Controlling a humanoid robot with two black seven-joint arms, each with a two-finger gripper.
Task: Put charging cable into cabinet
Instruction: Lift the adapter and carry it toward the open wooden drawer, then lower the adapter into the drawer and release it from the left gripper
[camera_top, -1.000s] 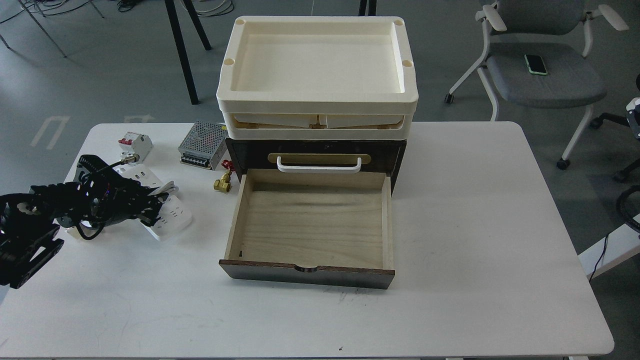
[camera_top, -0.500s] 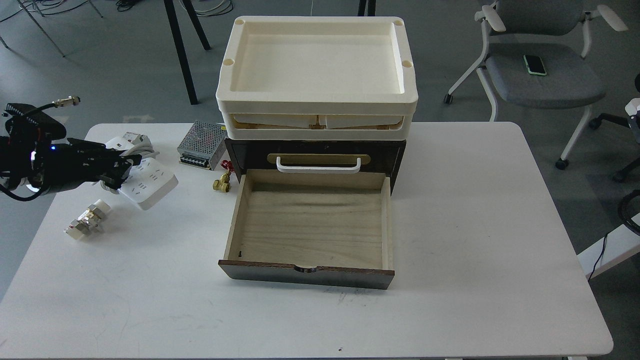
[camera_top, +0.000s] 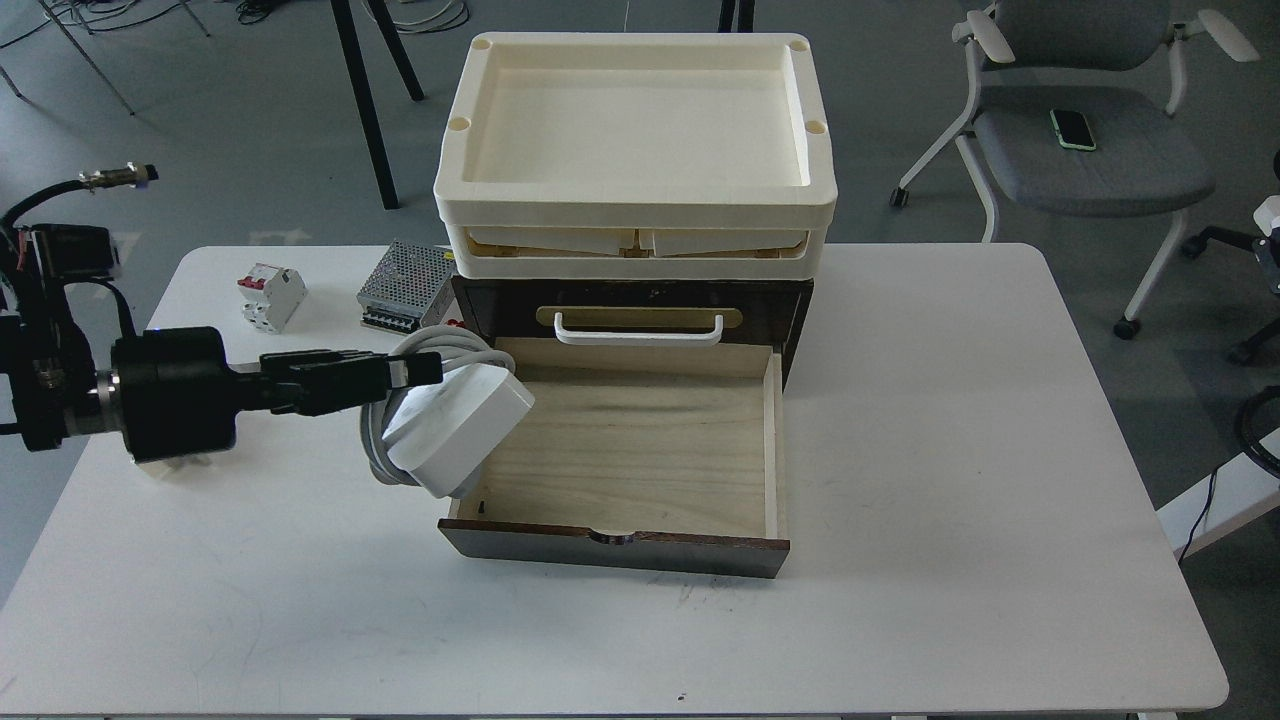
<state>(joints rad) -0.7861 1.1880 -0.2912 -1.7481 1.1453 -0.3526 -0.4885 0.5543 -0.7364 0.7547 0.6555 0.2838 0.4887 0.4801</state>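
Observation:
My left gripper (camera_top: 420, 370) is shut on the charging cable (camera_top: 455, 425), a white flat power strip with a thick pale cord looped around it. It hangs tilted in the air over the left wall of the open pale wood drawer (camera_top: 620, 440). The drawer is pulled out of the dark brown cabinet (camera_top: 630, 300), which has a white handle (camera_top: 638, 330) on a brass plate and cream trays (camera_top: 635, 150) stacked on top. The drawer's floor is bare. My right gripper is out of view.
A small white circuit breaker with red switches (camera_top: 270, 297) and a perforated metal power-supply box (camera_top: 405, 285) sit at the back left of the white table (camera_top: 950, 500). An office chair (camera_top: 1080, 140) with a phone on it stands beyond the table's far right.
My left gripper lifted the charging cable off the table's left side and carried it right, to the drawer's left wall. The small metal fitting and brass valve seen earlier are now hidden.

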